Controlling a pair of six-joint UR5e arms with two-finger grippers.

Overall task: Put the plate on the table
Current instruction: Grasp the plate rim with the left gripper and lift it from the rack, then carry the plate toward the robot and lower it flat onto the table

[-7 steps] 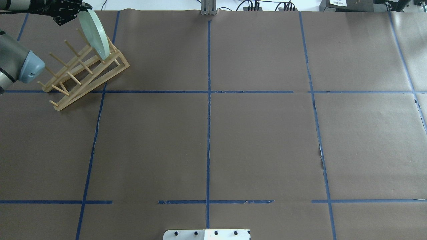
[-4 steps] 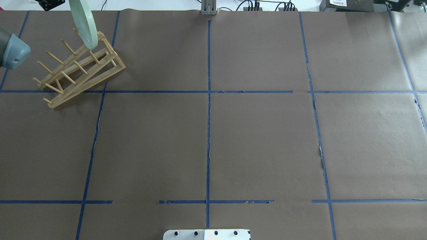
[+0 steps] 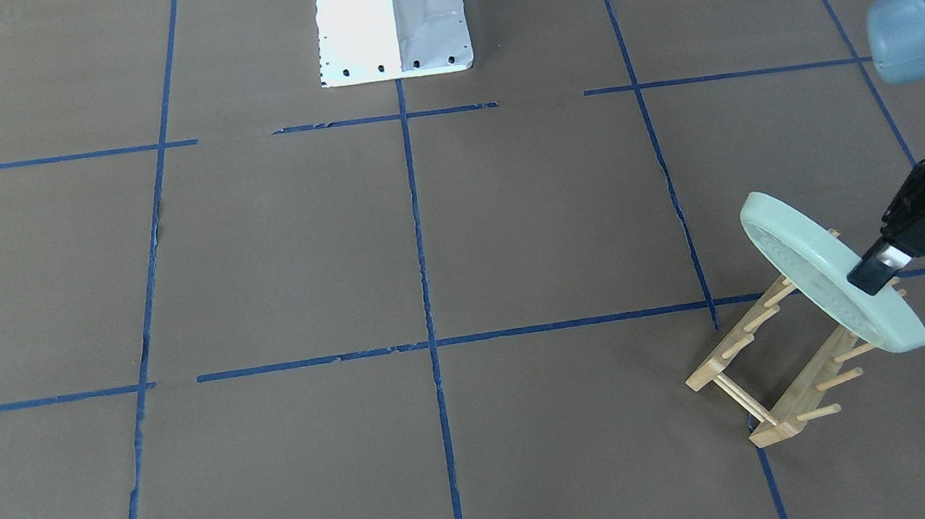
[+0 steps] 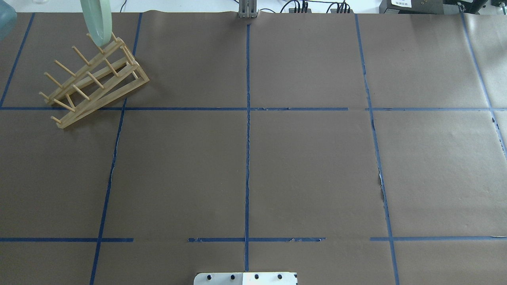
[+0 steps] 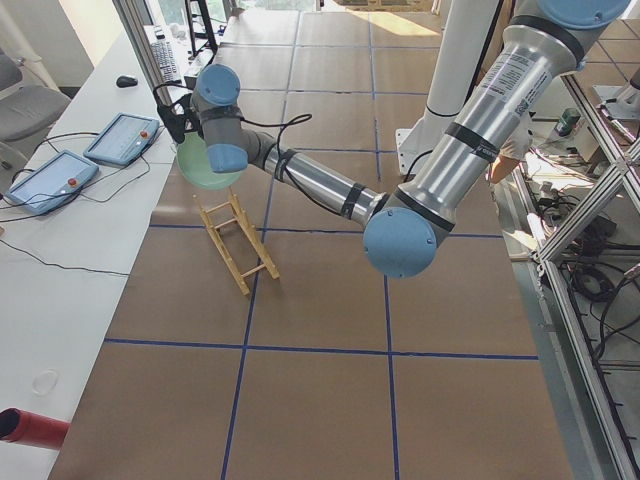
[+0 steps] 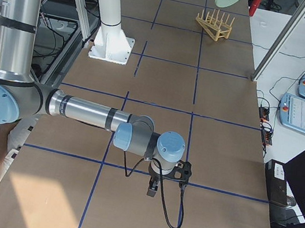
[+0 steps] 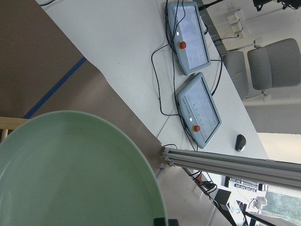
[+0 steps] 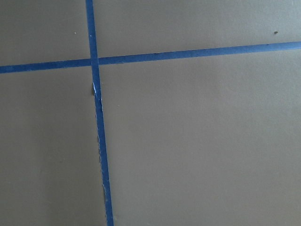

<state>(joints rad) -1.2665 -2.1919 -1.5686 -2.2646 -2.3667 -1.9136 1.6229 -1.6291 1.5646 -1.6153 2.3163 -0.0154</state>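
The pale mint-green plate (image 3: 813,276) stands on edge, tilted, in the air just above the far end of the wooden peg rack (image 3: 776,376). My left gripper (image 3: 869,276) is shut on the plate's rim. The plate also shows at the top left of the overhead view (image 4: 95,19), in the left side view (image 5: 205,170) and fills the left wrist view (image 7: 70,174). The brown paper-covered table (image 4: 309,166) lies below it. My right gripper (image 6: 152,187) hangs low over the table near the robot's right end; I cannot tell if it is open or shut.
The rack (image 4: 93,81) stands at the table's far left corner with several bare pegs. The robot's white base (image 3: 391,15) sits at the near middle edge. Two tablets (image 7: 193,70) and cables lie on the white bench beyond the table.
The left gripper has lifted the plate up out of the rack and carried it toward the far edge. The rack shifted slightly left, then stayed still. The left arm has almost left the overhead view.
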